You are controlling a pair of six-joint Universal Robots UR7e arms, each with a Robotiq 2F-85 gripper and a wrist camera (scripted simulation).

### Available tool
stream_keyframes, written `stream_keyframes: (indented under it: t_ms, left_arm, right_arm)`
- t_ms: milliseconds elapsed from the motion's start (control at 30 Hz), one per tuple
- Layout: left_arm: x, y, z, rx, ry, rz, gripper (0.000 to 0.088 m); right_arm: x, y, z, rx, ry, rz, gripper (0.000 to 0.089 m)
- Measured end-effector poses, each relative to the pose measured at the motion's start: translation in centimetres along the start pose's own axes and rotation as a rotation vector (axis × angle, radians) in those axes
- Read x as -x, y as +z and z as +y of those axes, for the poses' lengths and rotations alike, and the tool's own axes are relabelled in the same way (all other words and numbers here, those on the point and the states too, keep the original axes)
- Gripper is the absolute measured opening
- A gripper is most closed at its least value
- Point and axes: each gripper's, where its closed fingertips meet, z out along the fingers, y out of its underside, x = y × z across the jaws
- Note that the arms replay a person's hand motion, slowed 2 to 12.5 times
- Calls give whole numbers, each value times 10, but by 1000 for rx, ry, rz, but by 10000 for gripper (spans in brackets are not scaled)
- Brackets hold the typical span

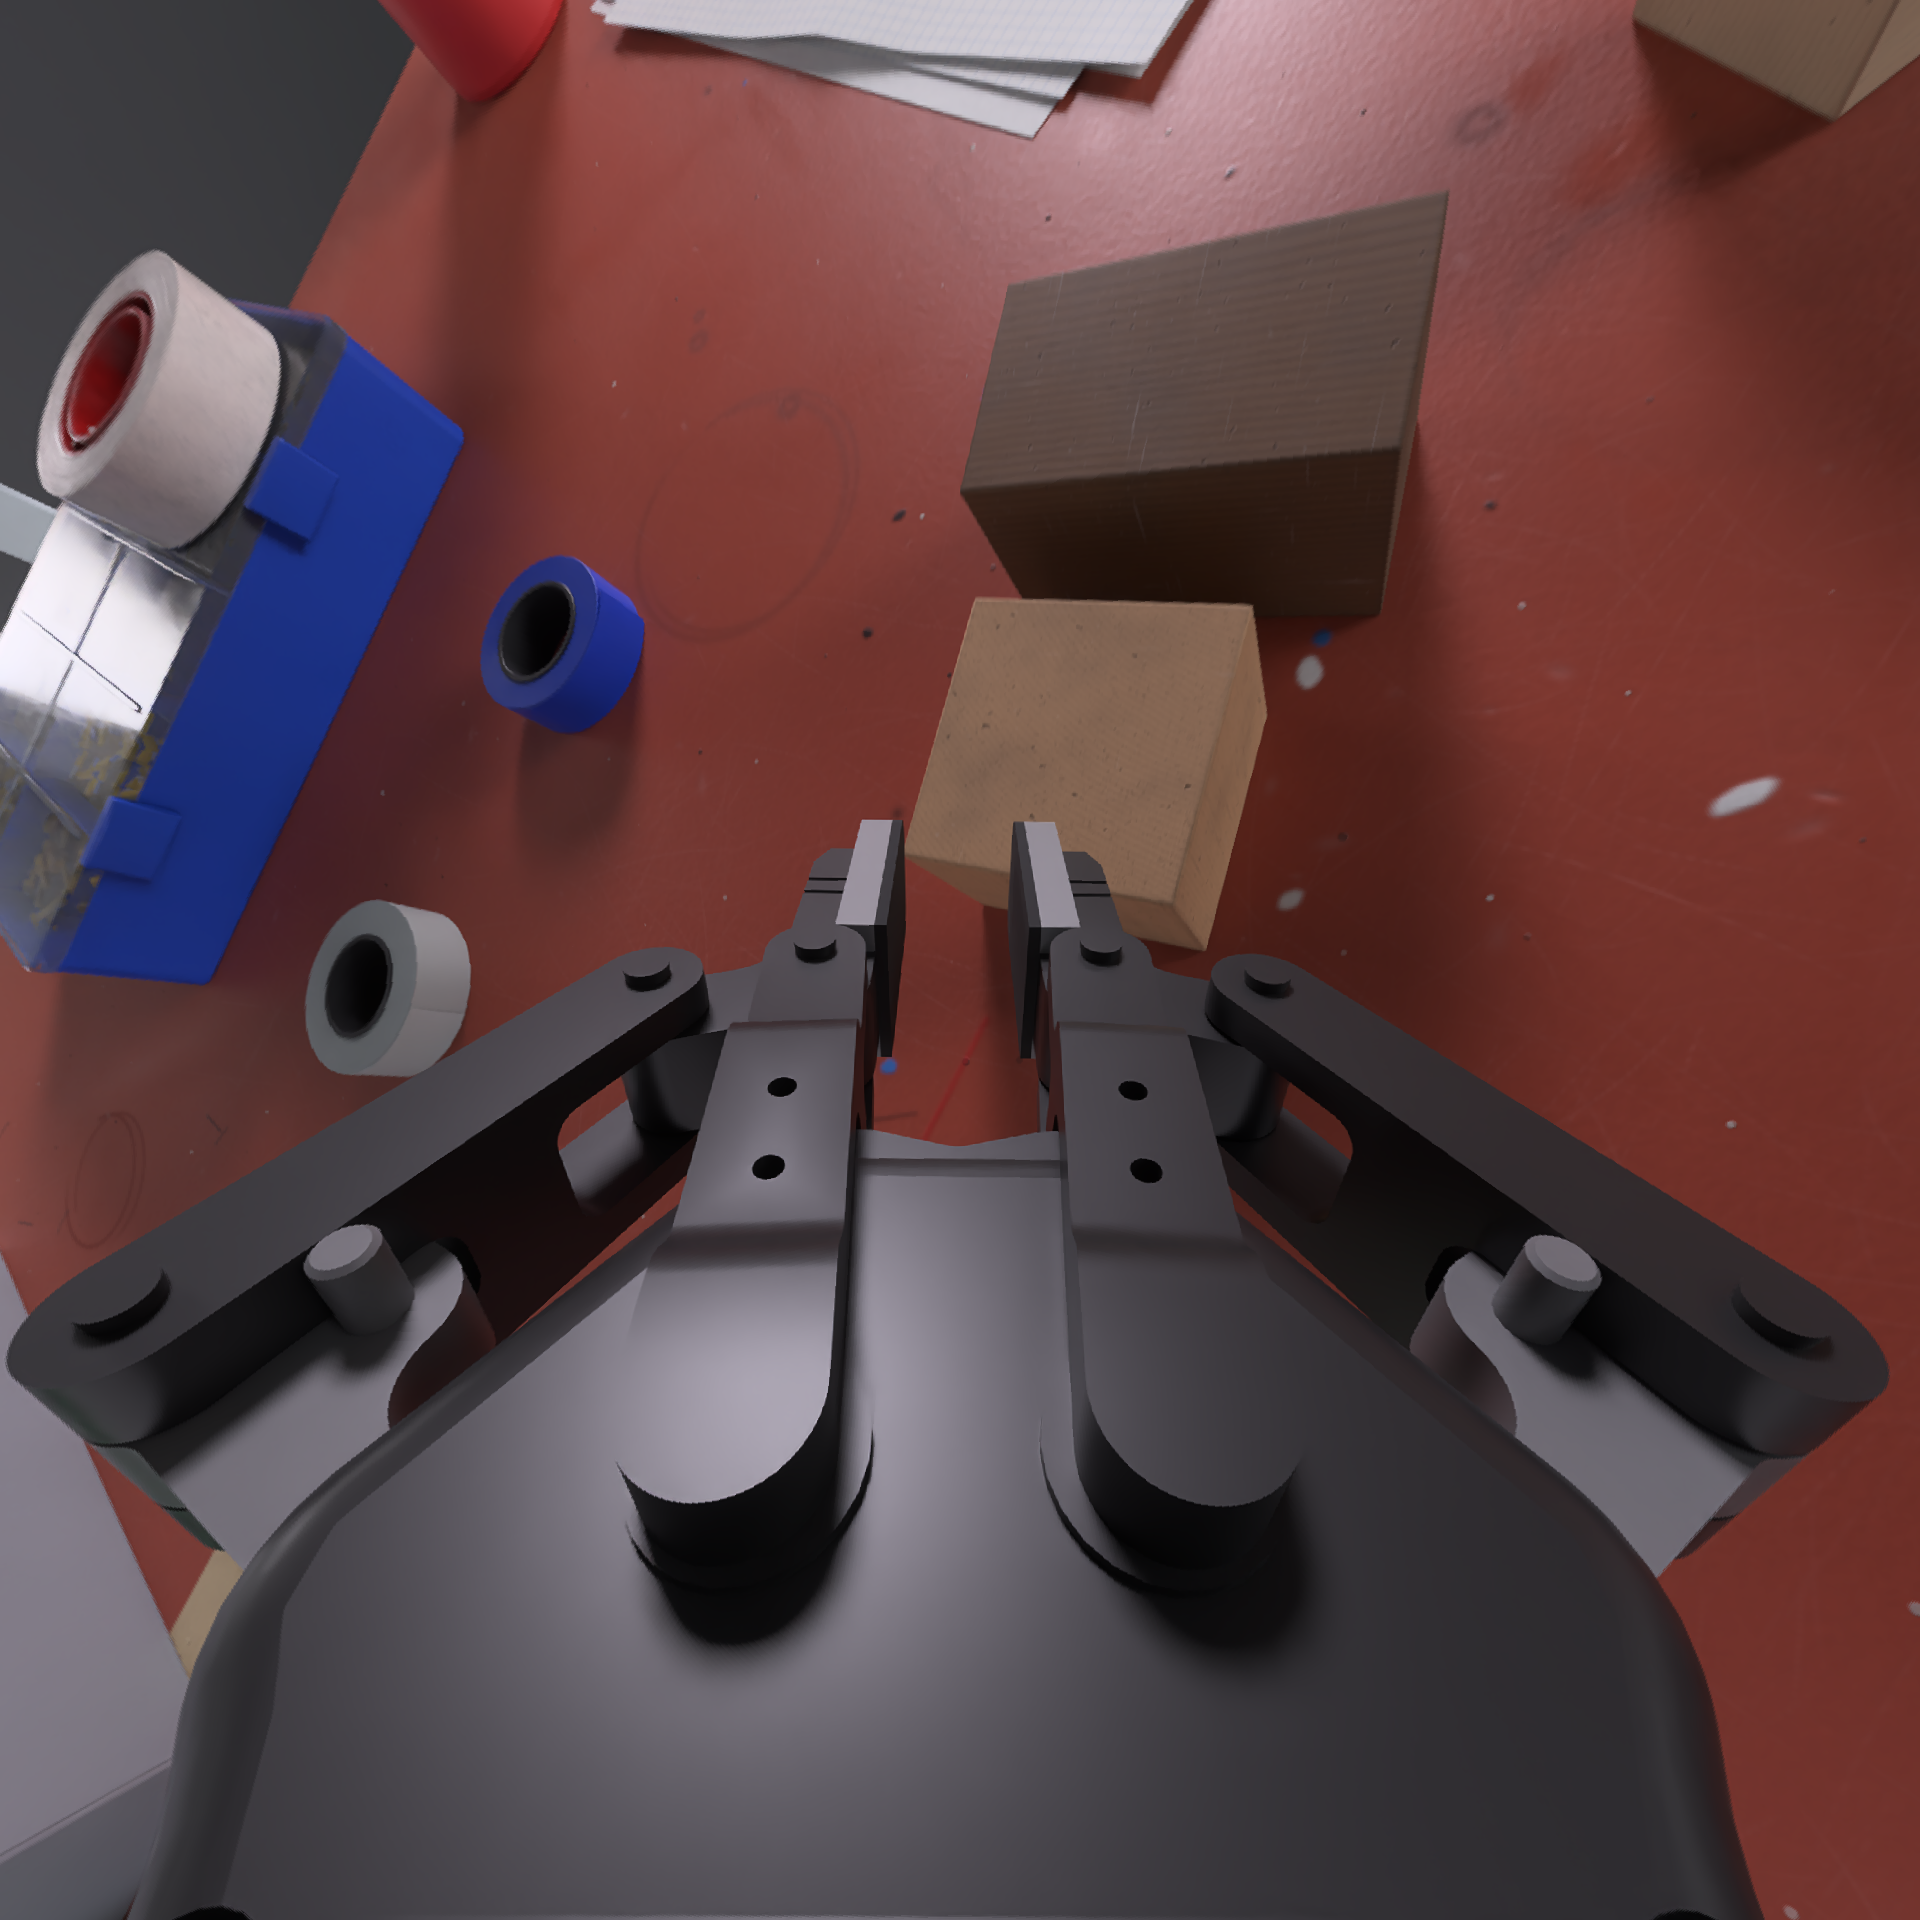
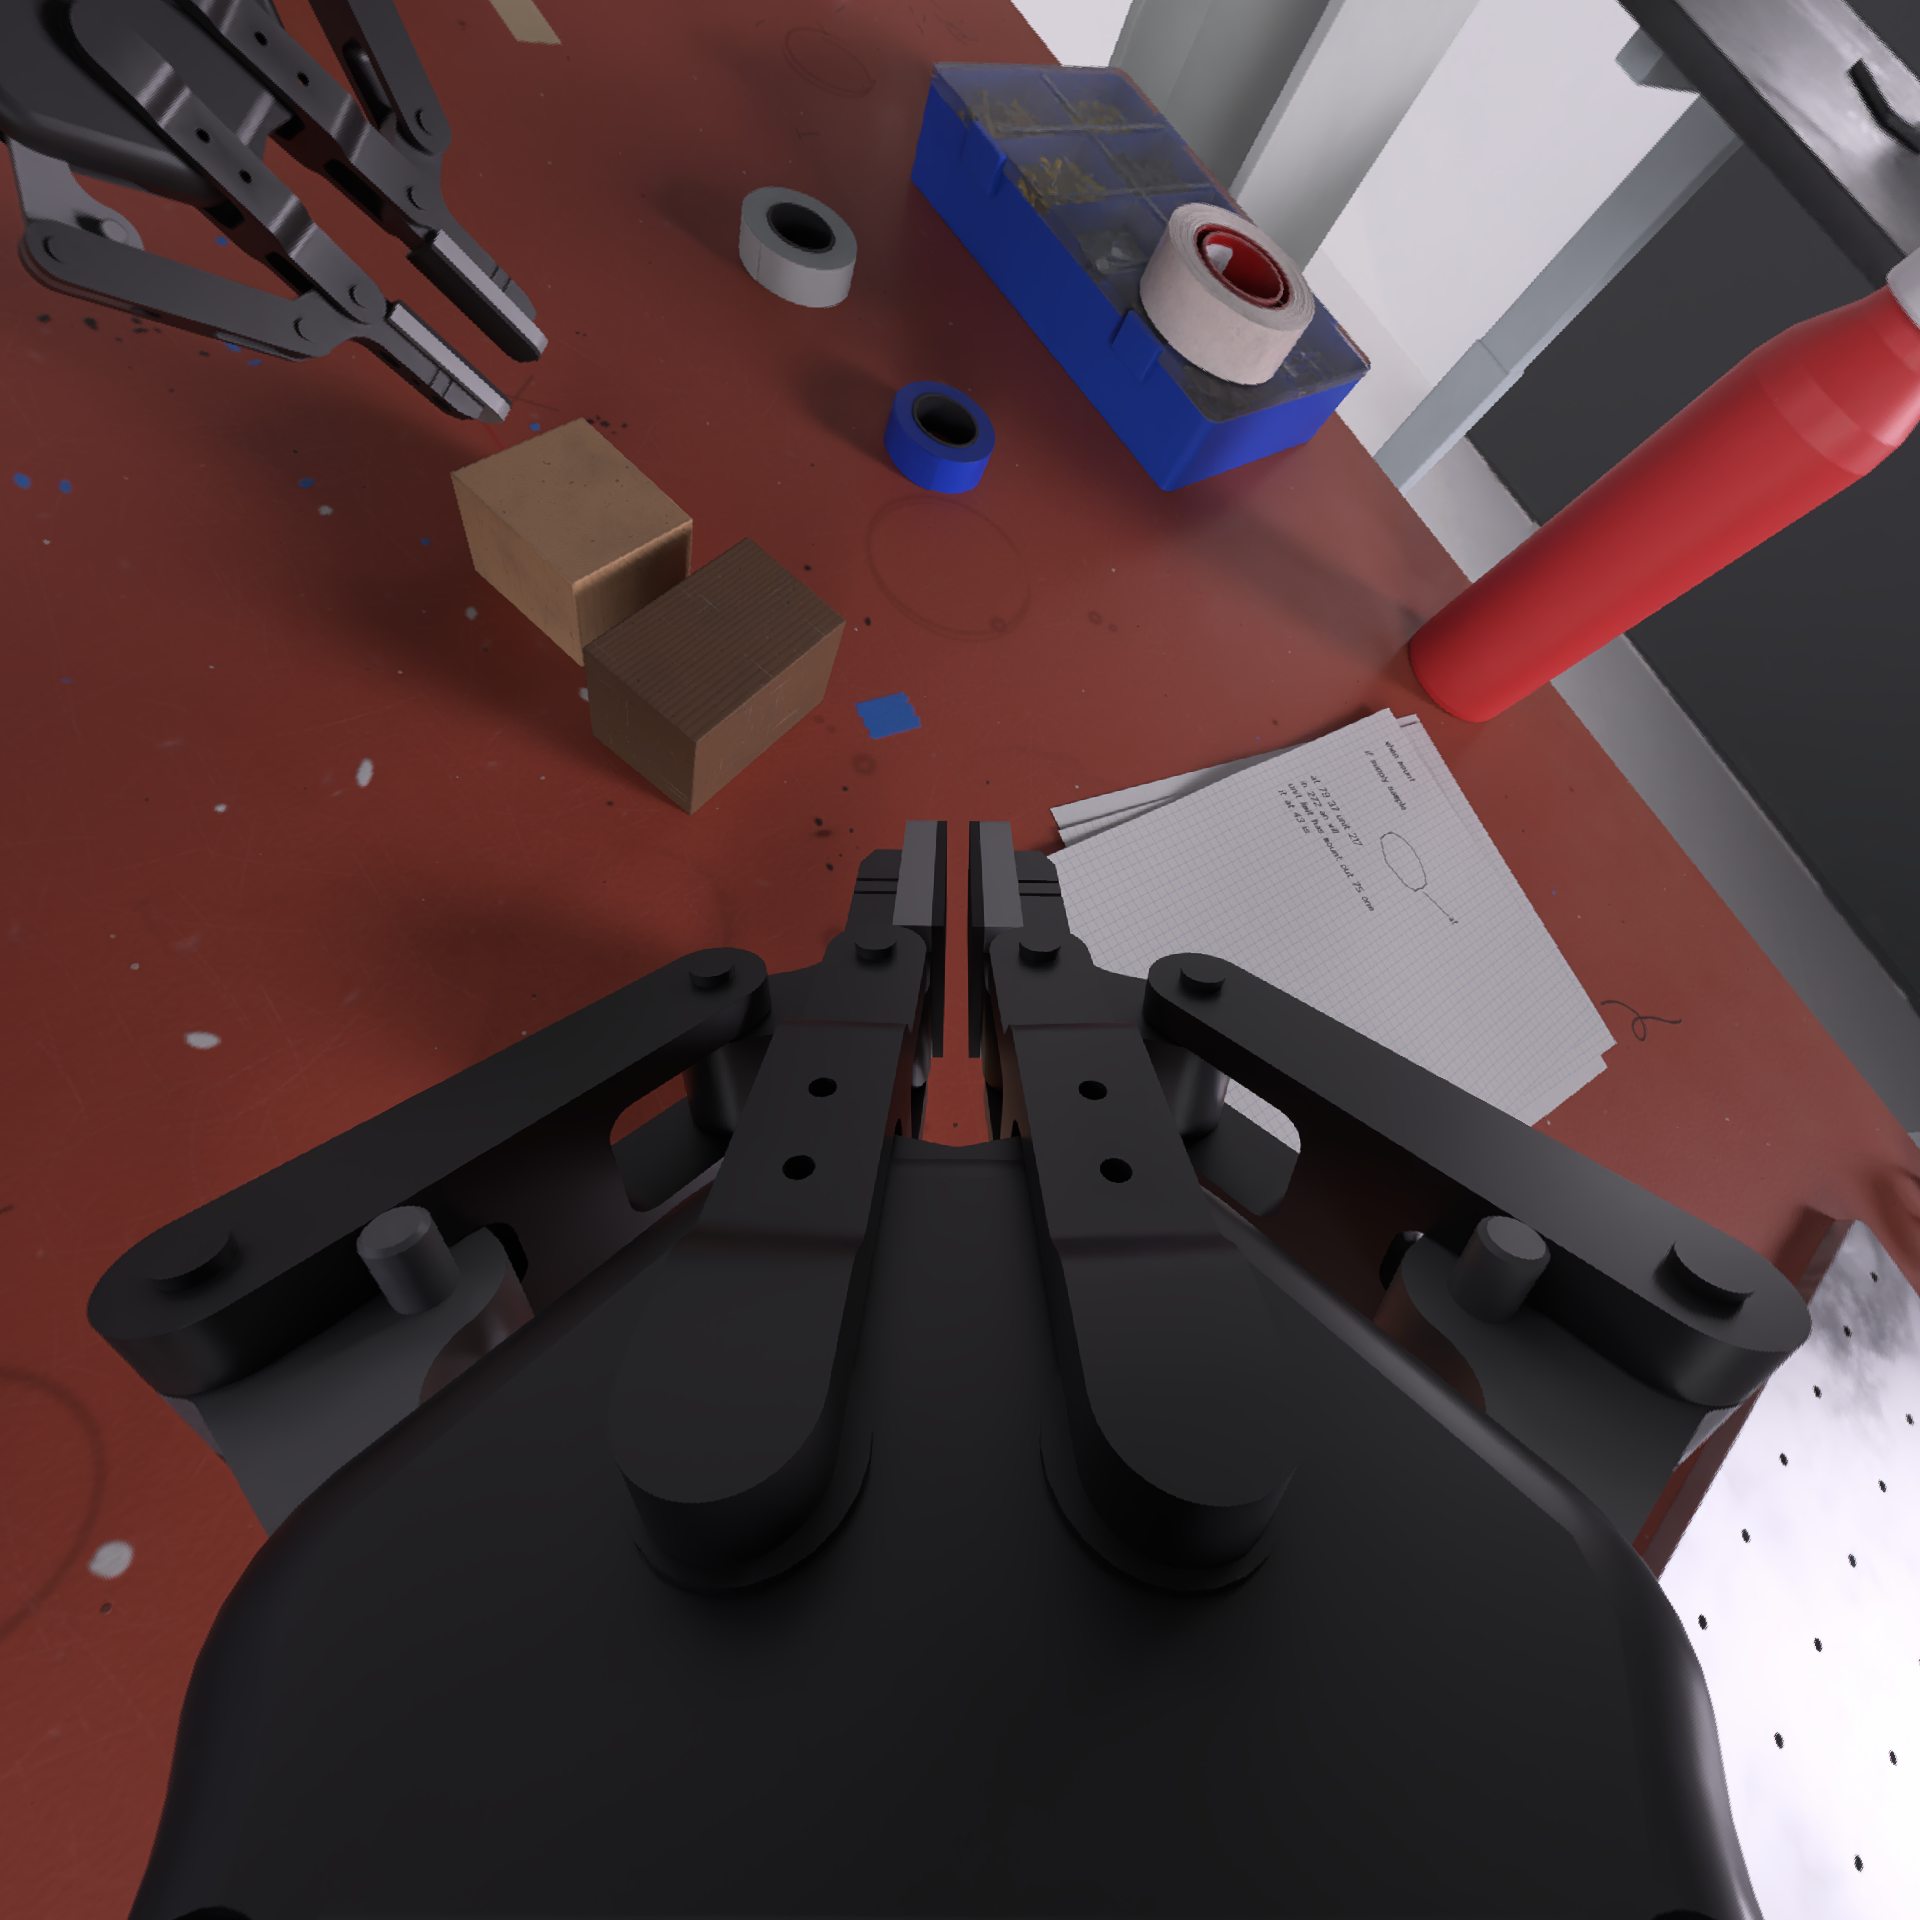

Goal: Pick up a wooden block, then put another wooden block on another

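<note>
Left gripper (image 1: 956, 873) is hovering mid-frame, fingers slightly apart and gripping nothing, the light wooden block (image 1: 1091, 753) sitting just beyond its tips. Behind it, touching, the dark wooden block (image 1: 1195, 405) is resting on the red table (image 1: 727, 312). Right gripper (image 2: 958, 873) is hanging nearly closed, empty, beside the papers (image 2: 1320, 914).

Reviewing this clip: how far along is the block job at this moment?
Done: nothing visible; the light wooden block and dark wooden block both sit on the red table, side by side, unstacked. In hand: neither gripper holds anything; the left gripper hovers narrowly open beside the light block, and the right gripper is nearly shut and empty. Left: picking up and stacking.
</note>
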Motion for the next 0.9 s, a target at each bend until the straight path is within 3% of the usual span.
stream_keyframes:
  t_ms: [267, 433, 700, 900]
  left_arm:
    - [-5, -10, -39, -54, 14, 11, 184]
    - [-15, -13, -66, -97, 7, 55, 183]
    - [-26, -13, -88, -122, 39, 78, 183]
    - [-19, -18, -93, -174, -14, 68, 191]
  right_arm:
    - [-1, 3, 0, -5, -4, -13, 43]
    - [-3, 2, 3, -15, 24, -25, 44]
    - [-18, -9, 18, 13, 90, 41, 61]
    - [-30, -22, 28, -4, 174, 96, 94]
